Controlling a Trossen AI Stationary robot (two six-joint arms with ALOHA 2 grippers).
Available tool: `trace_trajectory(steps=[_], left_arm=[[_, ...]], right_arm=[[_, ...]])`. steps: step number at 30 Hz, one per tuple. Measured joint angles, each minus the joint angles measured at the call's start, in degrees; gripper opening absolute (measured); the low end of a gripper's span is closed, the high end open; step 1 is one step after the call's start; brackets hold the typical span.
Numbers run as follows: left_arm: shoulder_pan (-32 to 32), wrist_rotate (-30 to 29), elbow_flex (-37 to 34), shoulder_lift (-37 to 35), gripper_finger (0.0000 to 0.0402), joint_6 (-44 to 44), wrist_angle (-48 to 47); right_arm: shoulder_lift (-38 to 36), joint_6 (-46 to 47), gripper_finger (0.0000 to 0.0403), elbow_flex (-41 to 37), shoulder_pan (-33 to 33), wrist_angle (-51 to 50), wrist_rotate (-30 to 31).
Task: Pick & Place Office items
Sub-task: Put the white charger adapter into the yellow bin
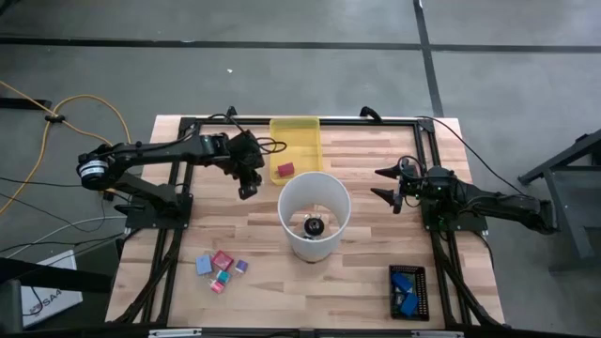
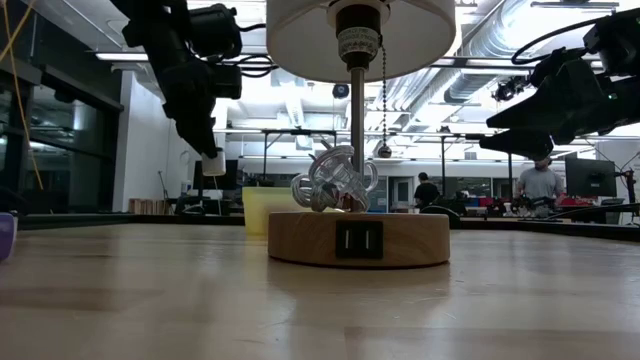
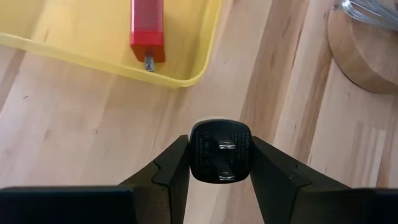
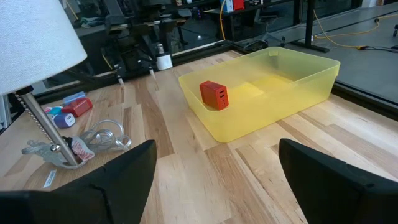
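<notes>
Left gripper (image 3: 219,163) clamps a black plug (image 3: 221,151), body mostly hidden, just off the yellow tray (image 3: 186,73). Tray holds one red charger (image 3: 148,30). Right gripper (image 1: 389,184) wide, empty, beside the lamp (image 1: 315,208). Small blocks (image 1: 222,268) sit apart near the front-left.

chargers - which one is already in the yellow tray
The red charger, lying alone in the yellow tray. The left gripper holds a white one above the table; the rest lie near the front edge.

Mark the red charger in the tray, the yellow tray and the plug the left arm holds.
red charger (image 4: 214,95), right wrist view, front face.
yellow tray (image 4: 311,78), right wrist view, side wall.
black plug (image 3: 221,151), left wrist view, pronged face.
</notes>
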Motion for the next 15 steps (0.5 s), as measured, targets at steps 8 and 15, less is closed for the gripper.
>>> trace_trajectory(steps=[8,15], left_arm=[[0.38,0.00,0.00,0.00,0.0132,0.02,2.24],[2.88,-0.23,0.43,0.03,0.0132,0.87,4.49]], right_arm=[[0.01,-0.01,0.0325,0.00,-0.01,0.00,0.00],[0.00,0.01,0.0325,0.00,0.01,0.00,0.00]])
